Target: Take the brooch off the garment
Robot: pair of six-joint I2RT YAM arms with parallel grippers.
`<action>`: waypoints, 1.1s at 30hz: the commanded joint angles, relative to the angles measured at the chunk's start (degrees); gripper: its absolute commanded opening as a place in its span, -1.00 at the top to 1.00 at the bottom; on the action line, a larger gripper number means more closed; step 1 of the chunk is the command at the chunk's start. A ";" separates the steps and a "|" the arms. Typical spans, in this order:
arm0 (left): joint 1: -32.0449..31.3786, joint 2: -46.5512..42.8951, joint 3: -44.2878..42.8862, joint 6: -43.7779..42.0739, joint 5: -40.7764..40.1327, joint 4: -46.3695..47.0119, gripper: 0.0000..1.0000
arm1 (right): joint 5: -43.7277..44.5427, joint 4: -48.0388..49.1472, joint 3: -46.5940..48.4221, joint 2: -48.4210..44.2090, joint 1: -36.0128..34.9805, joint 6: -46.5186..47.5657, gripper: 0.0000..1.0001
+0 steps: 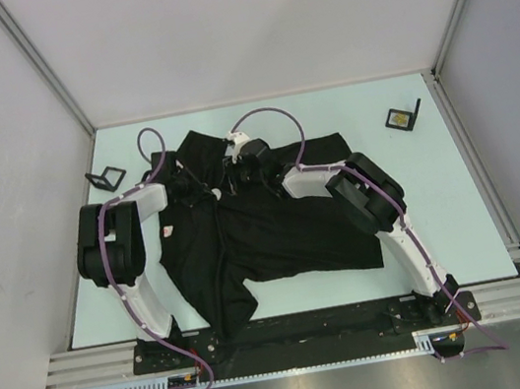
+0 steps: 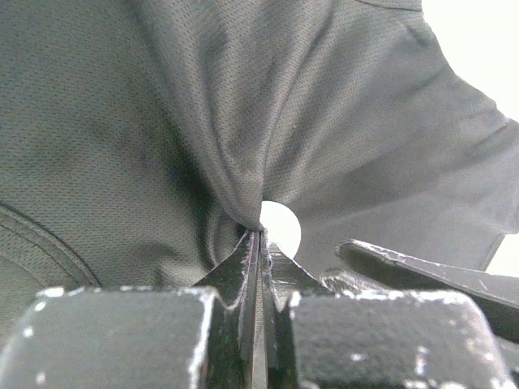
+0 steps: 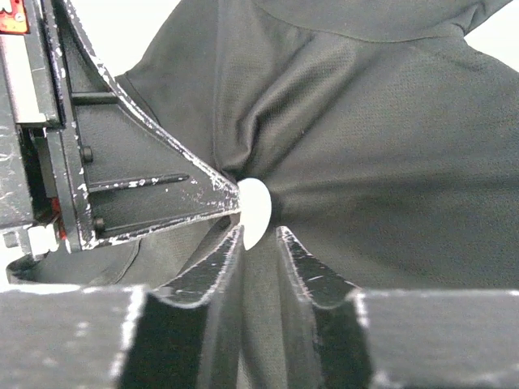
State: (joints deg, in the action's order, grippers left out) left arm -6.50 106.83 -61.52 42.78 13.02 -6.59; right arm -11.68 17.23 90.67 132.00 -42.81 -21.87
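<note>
Item: brooch (image 3: 253,212), white, round, fixed to the garment (image 1: 277,236) at its upper middle; the garment is spread on the bench (image 1: 443,214).
Left hand (image 2: 259,243): closed, pinching a fabric fold just beside the brooch.
Right hand (image 3: 259,237): narrow gap, tips at the brooch, apparently not gripping.
Advice: hold the fabric taut, close squarely on the disc, then pull away.

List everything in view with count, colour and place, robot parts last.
black short-sleeved T-shirt: one, black, spread over mid-table, cloth bunched at the grippers.
small white-and-red label: one, at the neckline by the left arm.
round white brooch: one, white, on the shirt at the fingertips.
small black square stands: two, black, far left and far right of the table.
pale green table: one, under everything.
left gripper: black, shut on shirt cloth beside the brooch.
right gripper: black, fingers apart, at the brooch.
</note>
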 commanded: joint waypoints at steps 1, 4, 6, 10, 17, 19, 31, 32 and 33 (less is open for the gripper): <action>0.53 0.05 0.96 -1.83 -2.21 -0.44 0.88 | -1.32 -0.18 2.66 -2.89 -0.17 1.12 0.39; 0.53 -0.04 1.22 -1.56 -1.59 0.00 0.87 | -2.99 0.08 3.37 -2.37 -0.08 0.51 0.29; 0.53 -0.65 1.75 -1.56 -1.24 0.61 0.75 | -3.34 0.17 3.89 -1.49 0.26 -0.97 0.17; 0.53 -2.93 3.07 -1.48 -1.41 2.28 0.38 | -5.80 0.17 5.13 0.27 1.23 -4.05 0.12; 0.53 -8.20 6.05 -0.78 -2.21 4.39 0.15 | -7.04 -0.01 6.44 2.38 1.67 -7.30 0.10; 0.53 -8.56 6.41 -0.77 -2.03 4.31 0.13 | -7.74 0.08 7.06 3.08 1.94 -8.88 0.12; 0.53 -1.89 3.42 -0.68 -2.47 0.00 0.49 | -8.18 -1.24 7.15 4.58 2.73 -11.09 0.04; 0.53 -1.54 3.07 -0.69 -2.73 -0.87 0.54 | -8.27 -1.33 7.24 4.75 2.73 -11.18 0.04; 0.61 -1.18 2.90 -0.77 -2.73 -1.05 0.59 | -8.36 -1.50 7.50 4.84 2.64 -11.35 0.08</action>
State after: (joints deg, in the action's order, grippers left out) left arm -6.28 103.94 -56.29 42.50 11.97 -4.89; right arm -18.96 15.14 95.88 135.87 -40.47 -31.90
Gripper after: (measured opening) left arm 0.239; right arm 0.481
